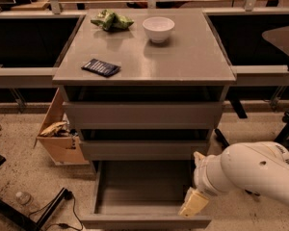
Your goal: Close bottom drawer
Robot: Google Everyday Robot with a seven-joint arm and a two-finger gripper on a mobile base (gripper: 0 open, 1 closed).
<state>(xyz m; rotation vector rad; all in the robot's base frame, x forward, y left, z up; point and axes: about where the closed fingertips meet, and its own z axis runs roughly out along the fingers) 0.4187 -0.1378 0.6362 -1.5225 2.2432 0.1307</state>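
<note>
The bottom drawer (139, 189) of the grey cabinet is pulled out, and its grey box interior shows empty. Its flat front (144, 222) runs along the lower edge of the camera view. My gripper (192, 203) hangs at the end of the white arm (250, 170), which reaches in from the right. Its cream fingertip sits at the drawer's front right corner, just above the front panel. The two drawers above, the middle (144, 149) and the top (143, 114), are pushed in.
On the cabinet top (192, 57) lie a white bowl (158, 29), a green snack bag (111, 20) and a dark blue packet (101, 67). A cardboard box (58, 138) stands left of the cabinet. A bottle (23, 197) and cables (58, 208) lie on the floor at left.
</note>
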